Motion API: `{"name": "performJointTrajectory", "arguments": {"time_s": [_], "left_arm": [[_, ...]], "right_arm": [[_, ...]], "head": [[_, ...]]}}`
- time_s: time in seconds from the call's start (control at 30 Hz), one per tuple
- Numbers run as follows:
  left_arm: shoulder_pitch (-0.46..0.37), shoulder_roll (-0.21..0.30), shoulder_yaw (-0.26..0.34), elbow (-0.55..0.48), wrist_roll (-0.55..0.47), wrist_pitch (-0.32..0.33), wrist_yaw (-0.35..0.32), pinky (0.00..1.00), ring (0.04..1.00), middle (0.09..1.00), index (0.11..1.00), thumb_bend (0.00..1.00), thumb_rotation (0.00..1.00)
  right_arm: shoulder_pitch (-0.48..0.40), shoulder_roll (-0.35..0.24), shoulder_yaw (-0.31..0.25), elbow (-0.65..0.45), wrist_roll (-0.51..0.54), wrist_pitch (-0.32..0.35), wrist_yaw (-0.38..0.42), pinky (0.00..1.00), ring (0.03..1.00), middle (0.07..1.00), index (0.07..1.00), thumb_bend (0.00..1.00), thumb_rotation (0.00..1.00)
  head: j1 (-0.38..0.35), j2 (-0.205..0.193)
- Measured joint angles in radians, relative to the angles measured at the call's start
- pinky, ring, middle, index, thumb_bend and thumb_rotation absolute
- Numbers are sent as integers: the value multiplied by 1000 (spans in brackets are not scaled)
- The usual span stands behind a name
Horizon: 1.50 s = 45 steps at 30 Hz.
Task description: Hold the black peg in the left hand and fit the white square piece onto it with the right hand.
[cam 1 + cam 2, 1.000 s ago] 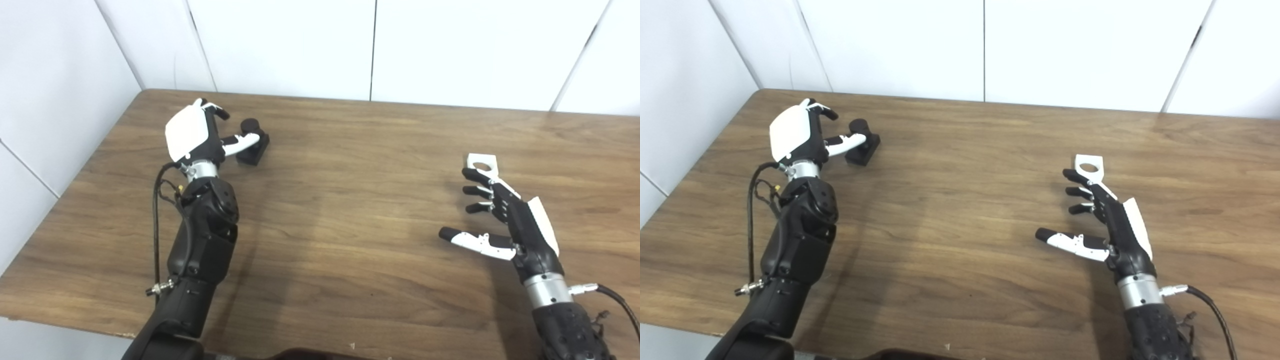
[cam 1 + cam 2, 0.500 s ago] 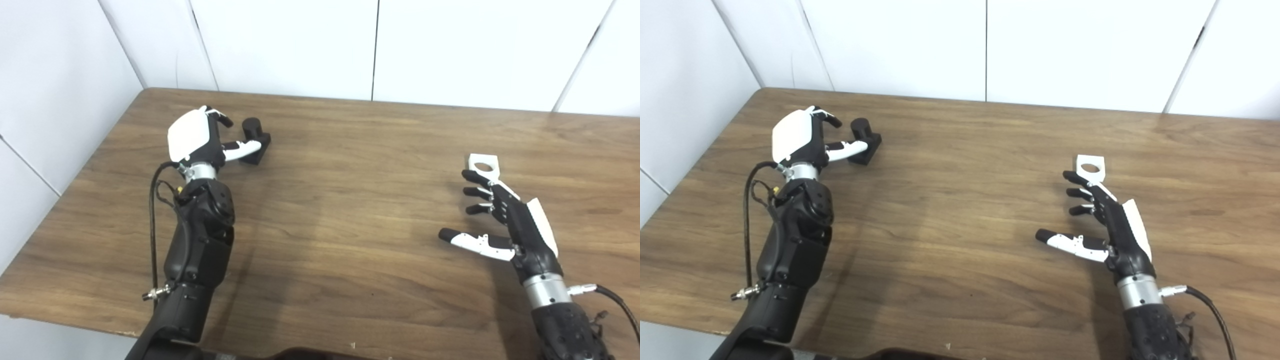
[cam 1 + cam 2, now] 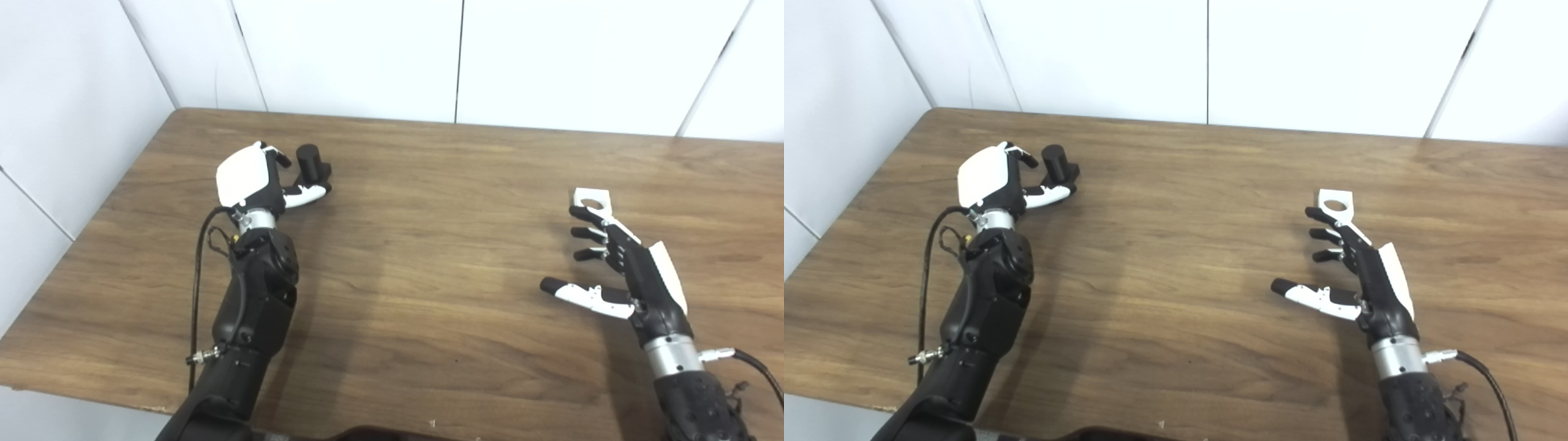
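The black peg [image 3: 309,160], a short cylinder on a square base, stands on the table at the far left. My left hand [image 3: 263,180] is cupped around it from the left. Its thumb [image 3: 304,196] lies across the front of the base and its fingers curl beside the cylinder, still apart. The white square piece [image 3: 592,198] with a round hole lies flat on the table at the right. My right hand [image 3: 618,263] is open with fingers spread, just on the near side of the piece. Its farthest fingertip reaches the piece's near edge.
The wooden table [image 3: 429,245] stretches between the two hands. White wall panels [image 3: 367,55] close off the back and the left side. The table's front edge [image 3: 92,395] runs along the bottom left.
My left hand has moved down a little, with hardly any sideways movement, and its thumb has curled in against the peg's base. The peg and the white piece stay put. The right hand has barely moved.
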Motion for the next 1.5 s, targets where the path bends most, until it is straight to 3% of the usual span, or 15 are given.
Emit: {"name": "performJointTrajectory", "arguments": {"time_s": [0.67,0.8,0.83,0.87,0.9,0.97,1.1,1.5], "left_arm": [[-51,8,-60,151,-18,-2,117,793,897,890,609,920,443],[-58,24,-81,161,-55,-9,130,814,888,866,583,867,352],[-58,26,-84,161,-62,-12,135,833,886,859,574,845,321],[-59,28,-87,161,-84,-20,142,837,866,837,517,626,160],[-61,31,-91,162,-95,-24,142,833,853,822,499,562,110],[-66,38,-96,167,-130,-52,149,831,839,806,489,528,83],[-82,53,-109,178,-184,-100,151,804,812,793,484,514,74],[-89,114,-121,184,-332,-138,75,735,811,775,482,515,71]], "right_arm": [[20,0,-4,-33,-7,1,-3,642,786,855,809,800,276],[20,0,-5,-35,-7,2,-3,644,786,857,808,795,268],[20,0,-6,-36,-7,2,-3,642,785,857,808,794,268],[21,0,-7,-38,-7,2,-3,643,784,859,807,791,268],[21,0,-7,-39,-7,2,-3,643,784,859,806,790,270],[21,0,-7,-40,-6,2,-3,641,782,860,805,787,269],[25,0,-8,-40,-6,2,-3,639,780,860,804,785,280],[30,0,-14,-48,-8,3,-3,650,782,863,803,773,297]], "head": [[-12,9],[-14,11],[-14,11],[-14,11],[-14,11],[-15,11],[-15,12],[-14,18]]}}
